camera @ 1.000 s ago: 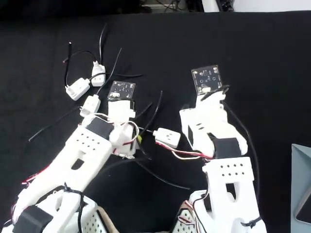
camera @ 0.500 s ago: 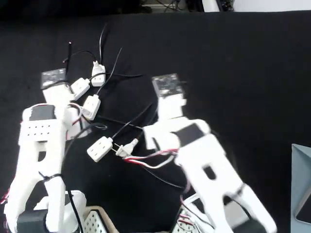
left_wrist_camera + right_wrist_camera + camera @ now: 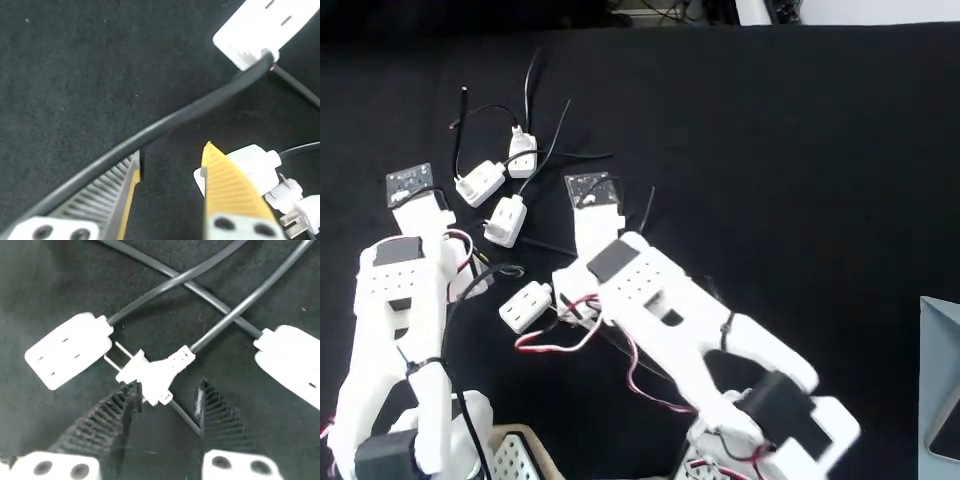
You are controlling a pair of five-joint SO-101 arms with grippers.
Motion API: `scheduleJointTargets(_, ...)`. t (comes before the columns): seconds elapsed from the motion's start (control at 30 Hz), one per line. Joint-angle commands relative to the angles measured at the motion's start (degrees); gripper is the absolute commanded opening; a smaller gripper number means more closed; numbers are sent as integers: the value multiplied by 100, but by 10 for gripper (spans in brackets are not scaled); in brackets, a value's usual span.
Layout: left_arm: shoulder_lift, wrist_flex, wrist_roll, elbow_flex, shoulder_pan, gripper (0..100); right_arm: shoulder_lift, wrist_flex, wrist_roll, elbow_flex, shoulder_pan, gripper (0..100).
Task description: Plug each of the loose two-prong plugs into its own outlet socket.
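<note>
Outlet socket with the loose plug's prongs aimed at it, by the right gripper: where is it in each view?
High view: outlet socket lower left of centre, just left of the right arm.
Right wrist view: same socket just ahead of the right gripper, prongs of the loose plug facing it.
Left wrist view: another socket lies there; cannot match it.
Shared landmark: the right arm.

A white two-prong plug (image 3: 152,374) lies unplugged, prongs pointing at the white outlet socket (image 3: 69,350) just beside it
</note>
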Motion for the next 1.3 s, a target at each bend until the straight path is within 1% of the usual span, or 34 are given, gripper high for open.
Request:
scheduleJointTargets(0.0, -88, -53, -53, -22, -48, 199, 277, -114, -202, -400, -70, 178)
scheduleJointTargets(0.17, -88, -44, -62, -13, -48, 199, 699, -132, -352, -523, -70, 177)
scheduleJointTargets(0.33, -88, -62, -62, 31, -48, 199, 971, -378, -492, -523, -70, 177)
scheduleJointTargets(0.57, -88, -79, -62, 84, -57, 199, 1147, -404, -510, -523, -79, 176)
scheduleJointTargets(0.63, -88, -79, -62, 84, -57, 199, 1165, -404, -510, -523, -79, 151)
scheduleJointTargets(0.77, -88, -79, -62, 92, -57, 199, 1130, -589, -448, -523, -35, 15)
scheduleJointTargets(0.87, -88, -79, -62, 92, -57, 199, 1121, -615, -457, -505, 123, 18)
scheduleJointTargets(0.97, -88, -79, -62, 92, -57, 199, 1103, -598, -440, -514, 475, 12)
scheduleJointTargets(1.0, -88, -79, -62, 92, -57, 199, 1051, -598, -378, -514, 589, 12)
scheduleJointTargets(1.13, -88, -79, -62, 92, -57, 199, 549, -290, 369, -488, 967, 12)
scheduleJointTargets(1.27, -88, -79, -62, 92, -57, 199, -198, 97, 1011, -382, 1011, 12)
